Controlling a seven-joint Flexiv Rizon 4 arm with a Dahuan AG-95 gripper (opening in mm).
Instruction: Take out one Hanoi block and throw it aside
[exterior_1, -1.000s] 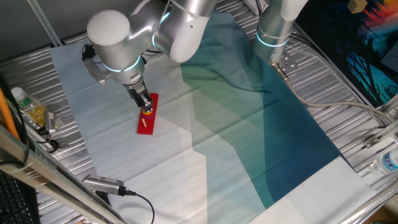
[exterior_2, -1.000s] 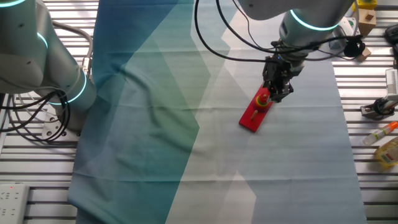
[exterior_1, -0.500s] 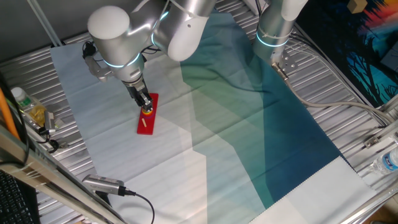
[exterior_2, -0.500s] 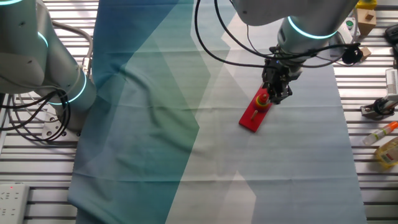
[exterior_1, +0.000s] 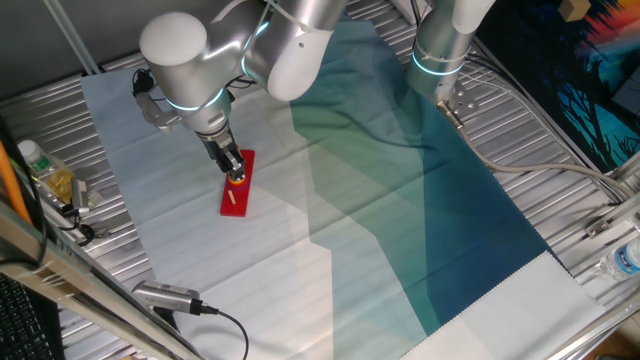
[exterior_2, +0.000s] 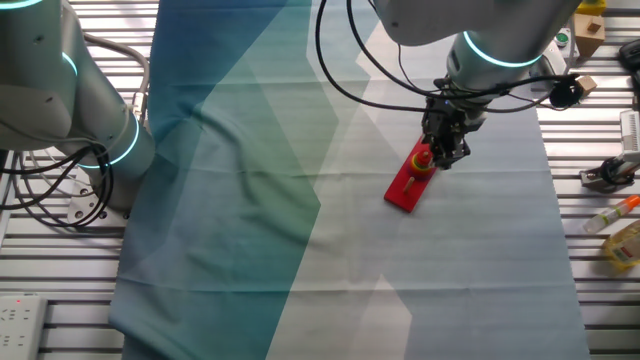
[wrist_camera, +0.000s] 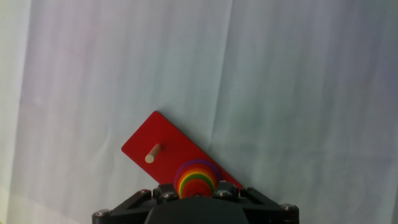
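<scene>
gripper (exterior_2: 440, 160) down over the disc stack (wrist_camera: 196, 178) on the middle of the red base (wrist_camera: 163, 152), bare peg (wrist_camera: 152, 154) beside it, Hanoi block visible as the small red disc on top, can't tell if the jaws are closed

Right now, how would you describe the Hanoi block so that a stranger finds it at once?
Find the long red base board on the pale end of the cloth. At its middle, by the gripper, stands a stack of coloured rings. The Hanoi block is the tiny red disc on top, just above a green ring, far smaller than the board.
</scene>
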